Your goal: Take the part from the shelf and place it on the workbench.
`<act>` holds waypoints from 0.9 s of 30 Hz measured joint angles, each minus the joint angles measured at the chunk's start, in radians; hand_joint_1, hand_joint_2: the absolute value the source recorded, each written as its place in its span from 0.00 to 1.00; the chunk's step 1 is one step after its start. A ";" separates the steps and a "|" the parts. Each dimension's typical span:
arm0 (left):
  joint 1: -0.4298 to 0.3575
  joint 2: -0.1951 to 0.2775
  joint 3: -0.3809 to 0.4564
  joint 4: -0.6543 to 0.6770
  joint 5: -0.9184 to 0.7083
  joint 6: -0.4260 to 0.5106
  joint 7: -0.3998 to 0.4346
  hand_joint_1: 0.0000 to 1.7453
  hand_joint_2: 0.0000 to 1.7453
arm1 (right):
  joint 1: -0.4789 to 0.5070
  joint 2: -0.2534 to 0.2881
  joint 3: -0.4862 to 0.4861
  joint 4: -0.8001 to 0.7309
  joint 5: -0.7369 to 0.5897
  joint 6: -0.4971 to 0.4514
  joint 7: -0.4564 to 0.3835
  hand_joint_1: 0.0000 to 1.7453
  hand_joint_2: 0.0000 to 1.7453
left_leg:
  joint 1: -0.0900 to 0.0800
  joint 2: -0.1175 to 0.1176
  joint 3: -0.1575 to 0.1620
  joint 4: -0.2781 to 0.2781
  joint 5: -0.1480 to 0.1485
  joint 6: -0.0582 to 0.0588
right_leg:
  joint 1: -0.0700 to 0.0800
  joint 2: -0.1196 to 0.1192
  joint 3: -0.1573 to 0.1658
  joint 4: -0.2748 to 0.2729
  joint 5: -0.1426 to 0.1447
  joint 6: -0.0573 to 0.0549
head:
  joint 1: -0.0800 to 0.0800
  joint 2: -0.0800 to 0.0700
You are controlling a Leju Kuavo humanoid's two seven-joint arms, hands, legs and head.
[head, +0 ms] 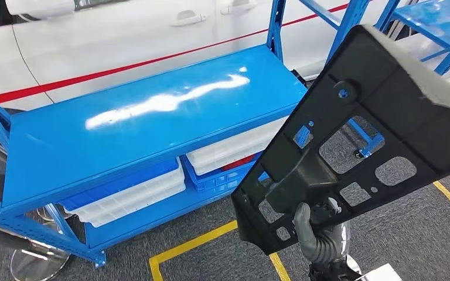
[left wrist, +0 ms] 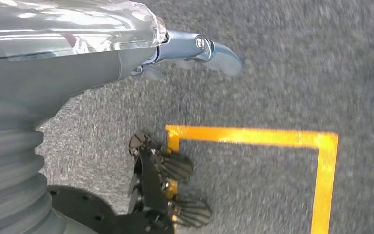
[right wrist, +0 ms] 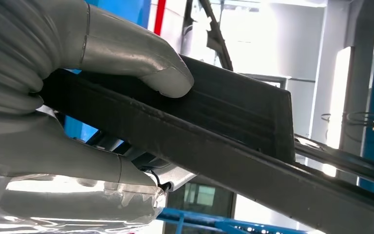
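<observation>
The part [head: 357, 134] is a large black plastic panel with several cut-out holes. It is tilted up in front of me at the right of the head view, clear of the blue shelf [head: 152, 117]. My right hand [head: 313, 231] grips its lower edge from below. In the right wrist view the thumb [right wrist: 141, 63] presses on the part's black rim [right wrist: 233, 126], with the other fingers under it. My left hand [left wrist: 126, 53] hangs over the grey floor, its fingers [left wrist: 219, 53] stretched out and holding nothing.
The shelf's top board is bare and glossy. Beneath it sit white bins [head: 135, 196] and a blue crate [head: 222, 175]. A white car [head: 123, 35] stands behind the shelf, and another blue rack [head: 439, 23] is at the far right. Yellow tape [head: 193, 243] marks the grey floor.
</observation>
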 joint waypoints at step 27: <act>-0.001 -0.042 0.115 -0.002 0.079 0.152 0.023 0.00 1.00 | -0.098 0.051 0.048 0.157 -0.005 0.058 0.022 1.00 1.00 | 0.007 -0.043 0.006 0.031 -0.032 -0.016 | -0.004 -0.013 0.011 0.008 -0.018 -0.019 | 0.000 0.000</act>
